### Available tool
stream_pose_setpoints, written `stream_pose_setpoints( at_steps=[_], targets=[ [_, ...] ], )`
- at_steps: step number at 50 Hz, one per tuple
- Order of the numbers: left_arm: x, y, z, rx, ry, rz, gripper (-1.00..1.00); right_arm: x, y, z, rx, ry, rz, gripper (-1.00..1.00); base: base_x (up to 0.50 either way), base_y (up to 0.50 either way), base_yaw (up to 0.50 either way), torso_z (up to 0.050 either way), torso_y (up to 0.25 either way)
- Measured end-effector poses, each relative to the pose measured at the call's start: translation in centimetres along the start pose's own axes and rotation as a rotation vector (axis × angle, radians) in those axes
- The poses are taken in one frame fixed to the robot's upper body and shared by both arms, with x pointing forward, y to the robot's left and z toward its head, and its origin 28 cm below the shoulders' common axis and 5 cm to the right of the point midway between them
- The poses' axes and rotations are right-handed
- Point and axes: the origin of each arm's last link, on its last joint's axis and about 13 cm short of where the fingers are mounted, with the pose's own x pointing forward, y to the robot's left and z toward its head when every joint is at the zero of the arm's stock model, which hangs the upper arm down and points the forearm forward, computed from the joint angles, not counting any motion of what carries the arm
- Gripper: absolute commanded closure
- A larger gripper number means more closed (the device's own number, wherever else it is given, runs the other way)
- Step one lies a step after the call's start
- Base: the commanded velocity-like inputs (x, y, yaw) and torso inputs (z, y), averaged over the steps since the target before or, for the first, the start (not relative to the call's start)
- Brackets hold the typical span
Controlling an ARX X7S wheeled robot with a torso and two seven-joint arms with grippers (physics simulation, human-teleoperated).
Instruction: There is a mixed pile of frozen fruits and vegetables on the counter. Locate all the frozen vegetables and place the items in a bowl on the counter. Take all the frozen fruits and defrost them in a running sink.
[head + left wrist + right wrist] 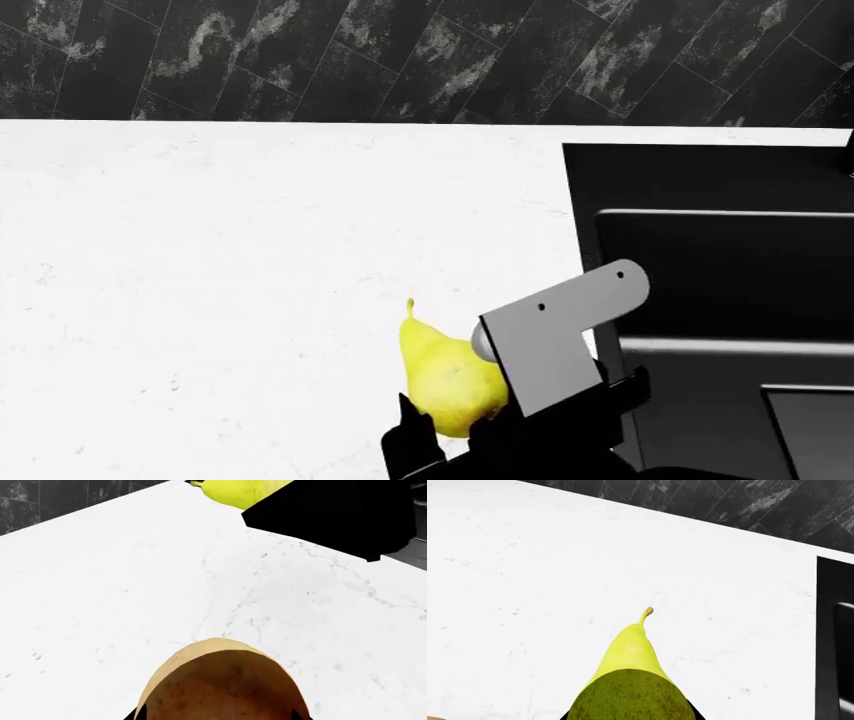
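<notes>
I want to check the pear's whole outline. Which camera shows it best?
The right wrist view: the pear fills the centre, neck and stem clear. The head view shows it partly behind the right arm; the left wrist view catches only a yellow sliver.

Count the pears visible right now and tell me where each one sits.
1. The pear is held above the counter just left of the sink, in the right gripper. Others may be out of view.
</notes>
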Motion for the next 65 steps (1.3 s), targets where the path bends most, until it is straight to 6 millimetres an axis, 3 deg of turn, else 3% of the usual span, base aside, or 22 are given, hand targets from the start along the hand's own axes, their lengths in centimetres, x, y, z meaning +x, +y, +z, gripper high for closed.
stream_pose_setpoints(
  at_steps=[17,44,65],
  targets=[
    [-0.8,0.2,1.3,0.007,-0.068,0.016,1.0,-0.5,-0.1,0.4,0.033,-0.07,-0.024,1.0,0.0,0.0,0.0,0.0,0.0],
    [-3.1,3.3,7.5,-0.003,-0.293,0.149,1.0,-3.5,-0.4,1.2,0.037,-0.188,-0.123,1.0,0.0,0.0,0.0,0.0,0.0],
    [-3.2,3.1,8.2,-0.002,-0.324,0.154,1.0,-4.7,-0.9,0.9,0.06,-0.187,-0.186,1.0,0.0,-0.37,0.0,0.0,0.0]
  ],
)
